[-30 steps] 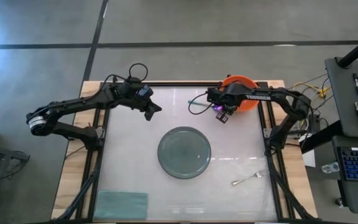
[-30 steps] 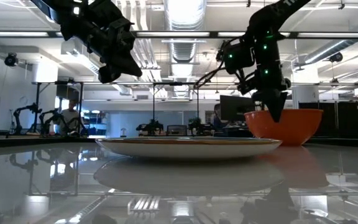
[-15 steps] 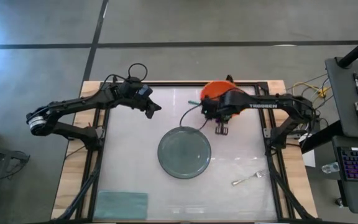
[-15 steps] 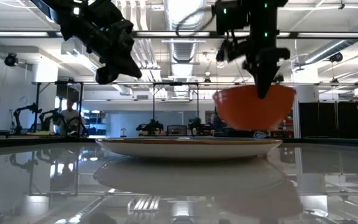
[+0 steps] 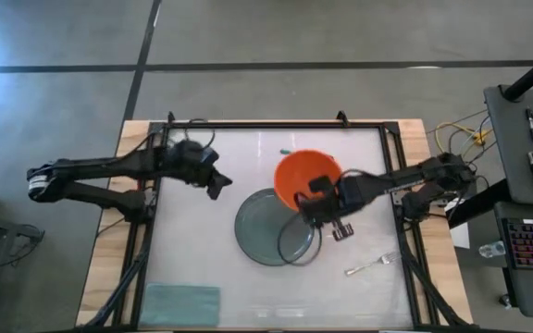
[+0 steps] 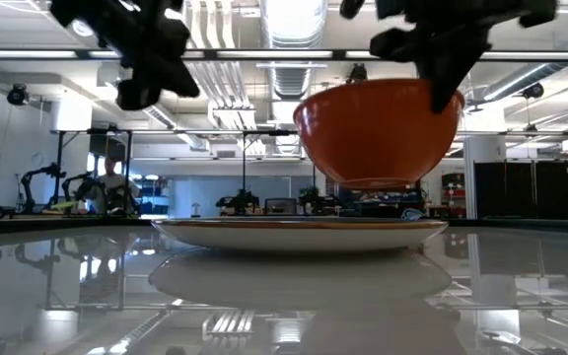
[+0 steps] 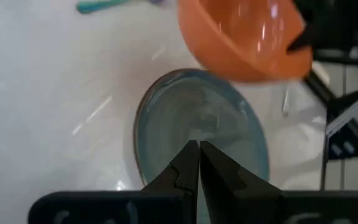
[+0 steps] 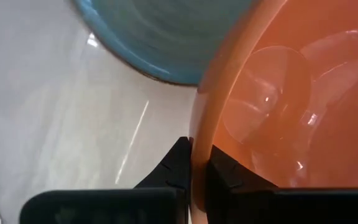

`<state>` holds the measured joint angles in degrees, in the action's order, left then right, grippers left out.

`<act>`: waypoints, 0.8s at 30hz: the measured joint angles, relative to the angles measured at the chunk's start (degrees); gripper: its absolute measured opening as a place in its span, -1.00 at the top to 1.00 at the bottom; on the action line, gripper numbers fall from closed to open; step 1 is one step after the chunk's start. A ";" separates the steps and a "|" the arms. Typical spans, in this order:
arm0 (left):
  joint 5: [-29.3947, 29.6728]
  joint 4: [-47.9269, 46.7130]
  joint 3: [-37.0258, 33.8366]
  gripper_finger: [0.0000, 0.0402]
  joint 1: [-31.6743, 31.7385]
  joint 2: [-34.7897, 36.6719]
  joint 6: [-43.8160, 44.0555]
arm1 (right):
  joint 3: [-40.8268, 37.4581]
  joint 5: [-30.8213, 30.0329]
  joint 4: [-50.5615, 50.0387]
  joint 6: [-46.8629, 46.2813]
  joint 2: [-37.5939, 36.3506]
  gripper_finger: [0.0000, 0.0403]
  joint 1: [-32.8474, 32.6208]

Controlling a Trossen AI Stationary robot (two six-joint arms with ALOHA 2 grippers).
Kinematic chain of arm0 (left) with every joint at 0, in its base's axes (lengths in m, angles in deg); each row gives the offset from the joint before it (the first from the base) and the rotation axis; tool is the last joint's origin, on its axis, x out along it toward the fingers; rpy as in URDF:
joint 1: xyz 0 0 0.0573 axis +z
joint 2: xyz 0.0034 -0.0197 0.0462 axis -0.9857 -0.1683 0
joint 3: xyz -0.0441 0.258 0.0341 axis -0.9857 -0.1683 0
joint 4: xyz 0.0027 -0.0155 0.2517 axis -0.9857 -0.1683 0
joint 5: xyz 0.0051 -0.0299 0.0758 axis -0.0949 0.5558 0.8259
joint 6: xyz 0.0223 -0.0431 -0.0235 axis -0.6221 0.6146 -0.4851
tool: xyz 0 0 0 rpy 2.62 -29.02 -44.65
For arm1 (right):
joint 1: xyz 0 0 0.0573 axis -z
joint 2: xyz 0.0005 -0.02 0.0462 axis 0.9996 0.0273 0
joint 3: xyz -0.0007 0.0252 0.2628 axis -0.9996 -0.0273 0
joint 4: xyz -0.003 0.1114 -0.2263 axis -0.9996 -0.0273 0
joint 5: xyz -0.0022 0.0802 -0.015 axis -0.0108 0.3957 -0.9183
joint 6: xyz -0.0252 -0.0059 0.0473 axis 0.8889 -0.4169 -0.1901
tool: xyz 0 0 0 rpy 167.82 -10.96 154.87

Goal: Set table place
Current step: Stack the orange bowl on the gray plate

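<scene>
Left gripper [image 5: 218, 184]: fingers together on nothing, raised above the table [image 5: 202, 268] toward its left edge, beside the plate. Folded green cloth [image 5: 181, 303]: near-left corner. Plate [image 5: 262, 233]: grey-green, flat at the table's middle. Spoon [image 7: 101, 5]: teal handle, near the far edge. Bowl [image 5: 303, 178]: orange, held clear above the plate's far-right rim. Right gripper [image 5: 315, 207]: clamped on the bowl's rim. Fork [image 5: 370, 265]: silver, toward the near-right corner.

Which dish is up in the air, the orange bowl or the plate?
The orange bowl. The right tool pinches its rim, holding it above the grey-green plate, which lies flat on the table.
</scene>
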<state>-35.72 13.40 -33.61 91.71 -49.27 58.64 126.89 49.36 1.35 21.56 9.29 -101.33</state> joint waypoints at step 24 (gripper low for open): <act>24.70 -0.06 -7.74 1.00 -35.75 13.71 18.34 | 23.15 1.88 1.95 -15.08 21.46 0.93 -8.34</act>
<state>-11.02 13.34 -41.35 55.96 -35.55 76.99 150.04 51.24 3.30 6.48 30.75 -109.67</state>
